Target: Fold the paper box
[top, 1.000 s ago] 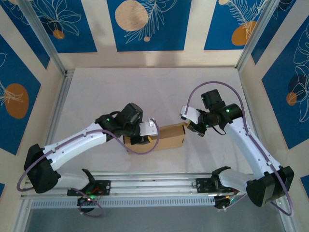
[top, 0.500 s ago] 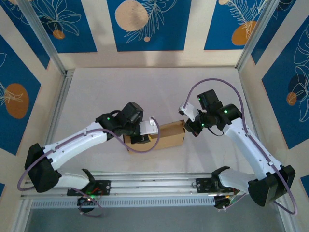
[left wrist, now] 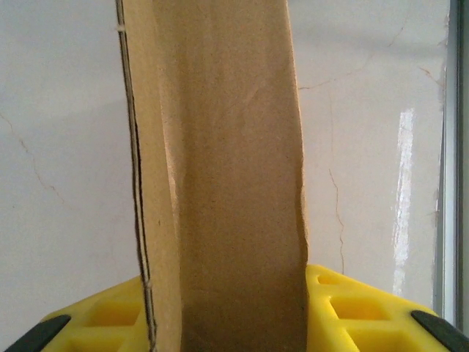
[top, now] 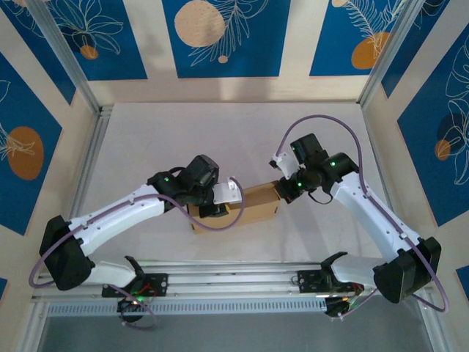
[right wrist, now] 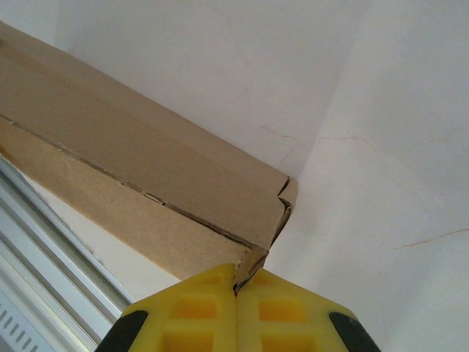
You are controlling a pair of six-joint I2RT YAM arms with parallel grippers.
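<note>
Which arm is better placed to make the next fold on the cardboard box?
Right, probably. The right gripper, shut, has its tips at the right-end corner of the paper box, where flap edges gape. The left gripper is clamped across the box near its middle, steadying it.

Bright, even light; glare on table (left wrist: 402, 187).
</note>
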